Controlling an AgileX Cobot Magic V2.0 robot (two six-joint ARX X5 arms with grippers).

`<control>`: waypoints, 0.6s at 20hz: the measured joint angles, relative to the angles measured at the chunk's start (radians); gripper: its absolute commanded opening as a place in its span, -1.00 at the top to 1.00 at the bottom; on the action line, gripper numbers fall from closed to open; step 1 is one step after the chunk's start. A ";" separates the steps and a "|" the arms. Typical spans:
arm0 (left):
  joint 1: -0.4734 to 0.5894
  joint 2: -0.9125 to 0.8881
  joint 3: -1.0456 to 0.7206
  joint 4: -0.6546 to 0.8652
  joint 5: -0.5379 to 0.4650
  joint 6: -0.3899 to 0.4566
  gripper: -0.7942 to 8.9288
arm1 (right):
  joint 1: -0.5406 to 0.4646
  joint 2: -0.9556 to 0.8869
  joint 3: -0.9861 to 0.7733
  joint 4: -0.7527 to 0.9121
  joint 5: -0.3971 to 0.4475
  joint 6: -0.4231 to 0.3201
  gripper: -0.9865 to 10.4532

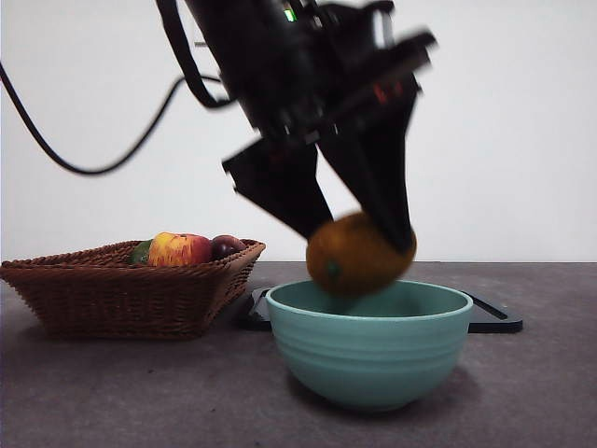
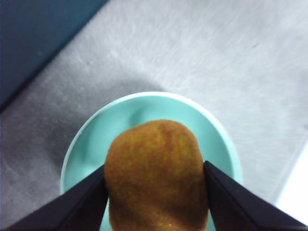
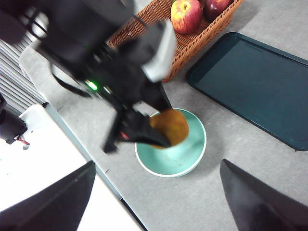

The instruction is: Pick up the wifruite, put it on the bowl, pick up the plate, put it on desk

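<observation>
My left gripper (image 1: 359, 238) is shut on the wifruite (image 1: 359, 254), a rounded orange-brown fruit. It hangs just over the rim of the mint-green bowl (image 1: 373, 355), slightly left of centre. In the left wrist view the wifruite (image 2: 154, 173) sits between both black jaws, with the bowl (image 2: 144, 108) directly beneath. From high above, the right wrist view shows the left gripper (image 3: 144, 134) with the wifruite (image 3: 168, 126) over the bowl (image 3: 178, 161). My right gripper (image 3: 159, 202) is open and holds nothing. The plate (image 3: 250, 82), dark teal and tray-shaped, lies flat on the desk (image 1: 93, 392) behind the bowl.
A wicker basket (image 1: 112, 289) stands left of the bowl, holding a red-and-yellow apple (image 1: 179, 249) and a dark plum (image 1: 227, 245). The plate's edge (image 1: 494, 322) shows behind the bowl. The desk's edge (image 3: 72, 139) runs close to the bowl in the right wrist view.
</observation>
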 measured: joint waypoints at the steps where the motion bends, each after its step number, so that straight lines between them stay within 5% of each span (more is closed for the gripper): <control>1: -0.005 0.025 0.000 0.005 -0.020 0.000 0.29 | 0.000 0.000 0.000 0.000 0.000 0.000 0.10; 12: -0.034 0.106 0.000 0.021 -0.062 0.000 0.26 | 0.000 0.000 0.000 0.000 0.000 0.000 0.10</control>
